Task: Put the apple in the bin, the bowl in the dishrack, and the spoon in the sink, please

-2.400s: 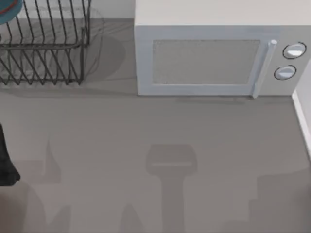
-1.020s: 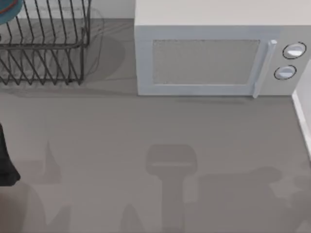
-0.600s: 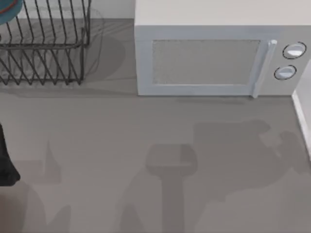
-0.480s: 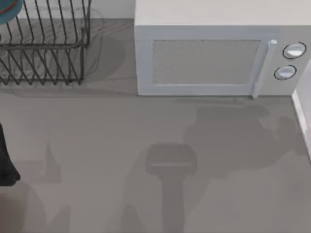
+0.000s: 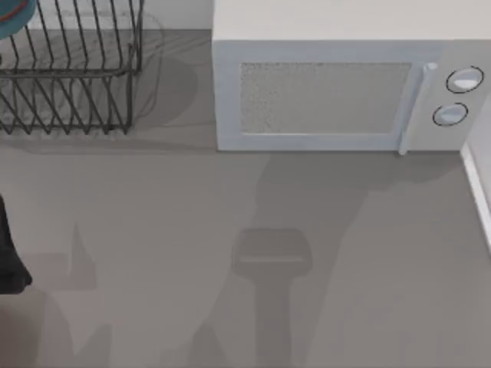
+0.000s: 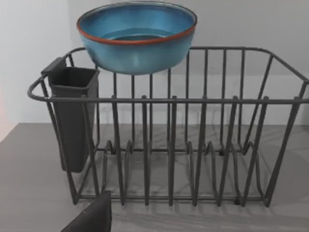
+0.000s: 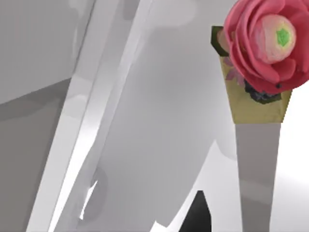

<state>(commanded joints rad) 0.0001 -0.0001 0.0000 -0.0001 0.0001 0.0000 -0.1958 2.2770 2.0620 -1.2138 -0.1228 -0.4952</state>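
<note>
Grey countertop (image 5: 153, 207) runs across the top view, crossed by soft arm-shaped shadows, with a pale wall behind.

Left gripper (image 6: 91, 218): one dark tip shows at the edge of the left wrist view, low in front of the rack. Spread or pressed together, cannot tell. It holds nothing that can be seen. In the top view the left arm (image 5: 6, 257) is a dark shape at the table's left edge.

Right gripper (image 7: 198, 215): a dark wedge at the edge of the right wrist view. State cannot be told.

Left wrist view faces the dark wire dishrack with upright prongs (image 6: 193, 145) head-on. The wide blue-teal bowl with a reddish-brown rim (image 6: 136, 36) sits upright, high at the rack's far side. A dark plastic cutlery cup (image 6: 72, 116) hangs on one corner, just beside the bowl.

From above, the dishrack (image 5: 69, 84) stands at the far left of the counter. The bowl (image 5: 14, 14) is a teal sliver at that corner.

A white boxy microwave with two round knobs (image 5: 330, 92) stands right of the rack, apart from it.

Right wrist view, tilted: pale panels and a pink flower in a tan pot (image 7: 260, 48).
</note>
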